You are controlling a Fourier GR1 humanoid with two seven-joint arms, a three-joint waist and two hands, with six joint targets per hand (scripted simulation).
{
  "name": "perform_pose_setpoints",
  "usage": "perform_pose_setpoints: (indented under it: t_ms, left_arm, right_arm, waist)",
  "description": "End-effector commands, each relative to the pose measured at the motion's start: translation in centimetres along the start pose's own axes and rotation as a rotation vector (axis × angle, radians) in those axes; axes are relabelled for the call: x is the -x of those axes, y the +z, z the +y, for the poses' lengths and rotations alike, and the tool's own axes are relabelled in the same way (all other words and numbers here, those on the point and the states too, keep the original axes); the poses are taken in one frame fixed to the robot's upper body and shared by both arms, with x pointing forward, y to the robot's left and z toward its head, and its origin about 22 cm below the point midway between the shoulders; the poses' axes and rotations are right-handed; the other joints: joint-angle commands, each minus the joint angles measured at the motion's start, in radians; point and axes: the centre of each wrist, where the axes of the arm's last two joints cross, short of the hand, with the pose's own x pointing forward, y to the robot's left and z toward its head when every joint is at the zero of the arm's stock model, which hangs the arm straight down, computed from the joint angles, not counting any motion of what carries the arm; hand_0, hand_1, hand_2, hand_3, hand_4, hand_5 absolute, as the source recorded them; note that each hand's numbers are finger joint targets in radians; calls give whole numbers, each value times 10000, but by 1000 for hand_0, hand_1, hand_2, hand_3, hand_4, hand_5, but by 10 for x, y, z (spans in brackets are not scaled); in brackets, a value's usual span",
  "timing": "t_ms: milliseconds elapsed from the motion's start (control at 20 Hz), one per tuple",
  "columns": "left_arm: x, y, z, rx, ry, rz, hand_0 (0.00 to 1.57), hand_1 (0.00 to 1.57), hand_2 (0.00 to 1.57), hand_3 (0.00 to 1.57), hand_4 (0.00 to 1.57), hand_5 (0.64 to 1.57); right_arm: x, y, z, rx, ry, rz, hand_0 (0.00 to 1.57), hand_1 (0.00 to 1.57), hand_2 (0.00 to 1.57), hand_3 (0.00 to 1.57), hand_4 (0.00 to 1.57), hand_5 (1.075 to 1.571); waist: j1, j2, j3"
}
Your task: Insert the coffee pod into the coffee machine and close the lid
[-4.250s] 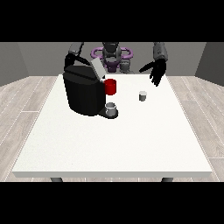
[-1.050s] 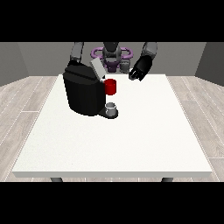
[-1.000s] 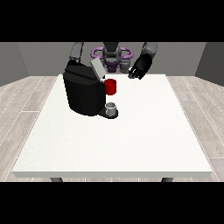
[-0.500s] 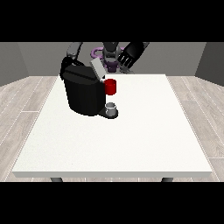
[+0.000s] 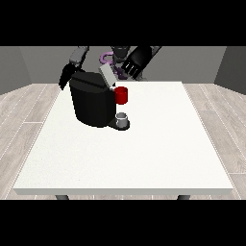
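White table, wood floor, grey walls

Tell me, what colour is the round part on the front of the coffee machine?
Red, on the black coffee machine; the front view shows it.

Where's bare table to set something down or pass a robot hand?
Bare: everything from the coffee machine to the table's near edge, and the whole half at the view's right. Crowded: the far corner at the view's left, with the machine, its open lid, and both robot hands near it.
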Motion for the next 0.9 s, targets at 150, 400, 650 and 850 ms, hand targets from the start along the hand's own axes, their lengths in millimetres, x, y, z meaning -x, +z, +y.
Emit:
perform_pose_setpoints:
  t_ms: [150, 400, 650, 850]
  left_arm:
    - [-4, 4, 28, -328, -207, 33, 1258, 1258, 1299, 1245, 494, 1571]
    - [-3, 4, 27, -324, -316, -98, 1188, 1188, 1258, 1219, 461, 1571]
    - [4, 5, 32, -273, -298, -69, 1260, 1260, 1292, 1229, 433, 1571]
    - [-10, -4, 22, -465, -297, 32, 1211, 1211, 1252, 1220, 432, 1571]
  right_arm:
    - [-19, -11, -4, -171, -82, -353, 0, 0, 0, 0, 147, 1571]
    - [-10, -11, -20, 34, 138, -670, 0, 0, 0, 0, 0, 1571]
    - [-18, -8, 0, 21, 187, -620, 0, 0, 0, 0, 153, 1571]
    - [-23, -11, 6, -240, 43, -951, 0, 0, 0, 0, 36, 1571]
  waist:
    - [-307, 534, 0]
    - [-357, 925, 3]
    - [-502, 1011, -2]
    - [-644, 1148, 0]
